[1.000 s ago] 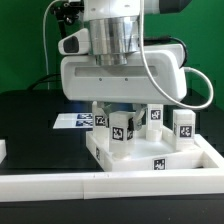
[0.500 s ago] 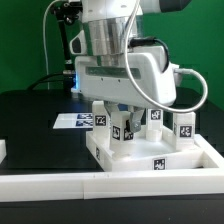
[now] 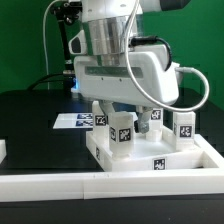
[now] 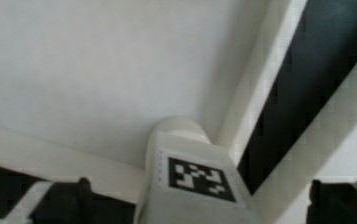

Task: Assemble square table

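The square table's white slab (image 3: 120, 158) lies flat in the corner of the border bars, with tagged legs standing on it. One leg (image 3: 122, 131) stands near the slab's front, another (image 3: 101, 118) behind it toward the exterior view's left, and two more (image 3: 155, 115) (image 3: 184, 127) toward the right. My gripper (image 3: 124, 118) hangs over the front leg, open, a finger on either side of it. In the wrist view that leg (image 4: 196, 170) rises between the dark fingers (image 4: 59, 202), with a gap on each side, above the slab (image 4: 104, 70).
A long white border bar (image 3: 110, 183) runs along the front and another (image 3: 212, 152) along the exterior view's right. The marker board (image 3: 70, 121) lies flat on the black table behind the slab, toward the left. A small white block (image 3: 3, 150) sits at the far left edge.
The wrist turned about its own axis over the front leg during the first half second. Since then the jaws have spread apart and let go of that leg, which stays upright.
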Controlling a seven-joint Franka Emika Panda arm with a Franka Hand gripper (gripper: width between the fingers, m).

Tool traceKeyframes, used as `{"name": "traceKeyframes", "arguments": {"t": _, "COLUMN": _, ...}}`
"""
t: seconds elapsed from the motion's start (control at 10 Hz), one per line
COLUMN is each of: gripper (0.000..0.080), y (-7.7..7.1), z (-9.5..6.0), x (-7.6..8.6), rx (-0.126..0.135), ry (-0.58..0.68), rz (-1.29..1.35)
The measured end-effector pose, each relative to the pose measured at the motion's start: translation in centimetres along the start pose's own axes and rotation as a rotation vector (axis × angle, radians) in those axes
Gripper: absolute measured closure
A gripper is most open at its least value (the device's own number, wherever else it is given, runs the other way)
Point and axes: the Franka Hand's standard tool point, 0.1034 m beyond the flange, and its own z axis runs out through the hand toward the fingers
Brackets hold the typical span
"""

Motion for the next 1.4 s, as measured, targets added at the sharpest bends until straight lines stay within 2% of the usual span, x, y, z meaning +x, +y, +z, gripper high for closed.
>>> {"name": "traceKeyframes", "arguments": {"t": 0.1, "gripper": 0.016, "y": -0.06, "z": -0.07, "x": 0.09, "rx": -0.007, "ry": 0.006, "rz": -0.148}}
{"name": "traceKeyframes", "arguments": {"t": 0.5, "gripper": 0.0151, "y": -0.3, "z": -0.14, "x": 0.2, "rx": -0.044, "ry": 0.038, "rz": -0.591}}
{"name": "traceKeyframes", "arguments": {"t": 1.0, "gripper": 0.0151, "y": 0.27, "z": -0.26, "x": 0.94, "rx": -0.053, "ry": 0.034, "rz": -0.951}}
{"name": "traceKeyframes", "arguments": {"t": 1.2, "gripper": 0.0151, "y": 0.2, "z": -0.24, "x": 0.84, "rx": -0.053, "ry": 0.031, "rz": -1.013}}
{"name": "traceKeyframes", "arguments": {"t": 1.3, "gripper": 0.0198, "y": 0.2, "z": -0.24, "x": 0.83, "rx": -0.053, "ry": 0.031, "rz": -1.008}}
{"name": "traceKeyframes", "arguments": {"t": 1.4, "gripper": 0.0198, "y": 0.2, "z": -0.24, "x": 0.84, "rx": -0.053, "ry": 0.031, "rz": -1.008}}
